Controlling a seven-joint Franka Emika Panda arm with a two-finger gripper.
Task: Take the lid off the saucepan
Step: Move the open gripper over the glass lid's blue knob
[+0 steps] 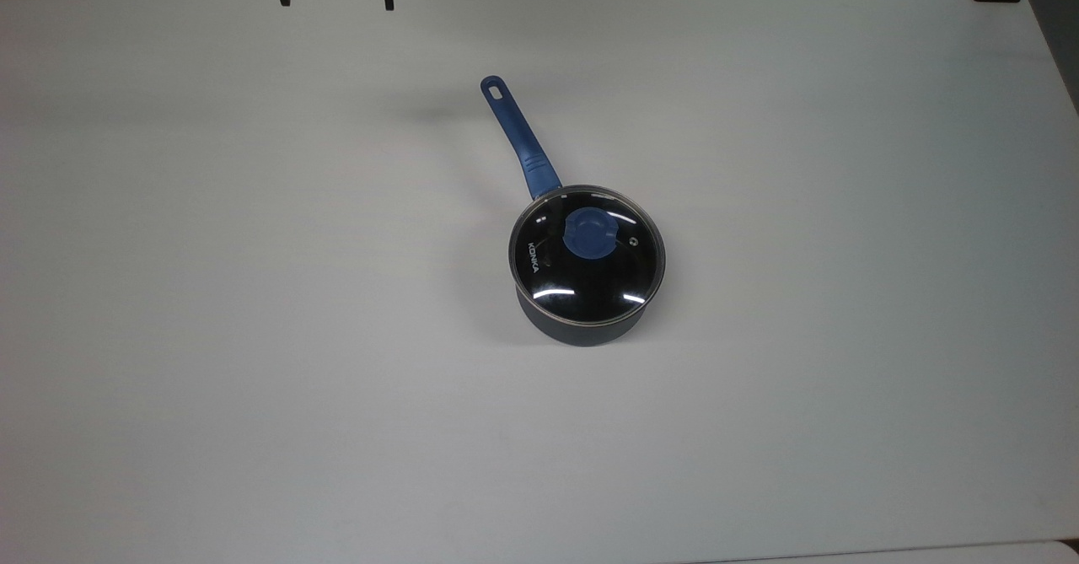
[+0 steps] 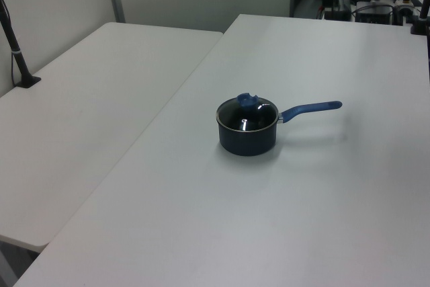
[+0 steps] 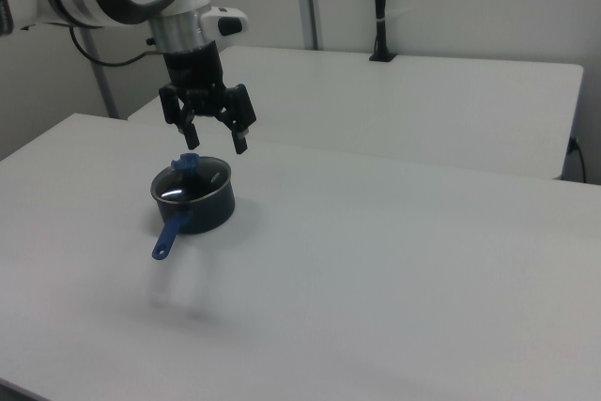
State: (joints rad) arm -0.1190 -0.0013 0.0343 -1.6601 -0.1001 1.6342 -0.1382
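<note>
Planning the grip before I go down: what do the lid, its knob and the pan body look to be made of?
The lid looks like clear glass: bright glare streaks, and the dark inside shows through it; its thin rim looks metallic. The knob is matte blue, probably plastic. The saucepan wall is dull dark grey, likely coated metal. The tool hangs open above.

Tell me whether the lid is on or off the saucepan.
On. The lid sits flat over the saucepan, rim to rim, blue knob up. The open gripper hangs clear of it.

White arm reaching down, end effector pointing downward (raised in the air), fingers spread apart
</note>
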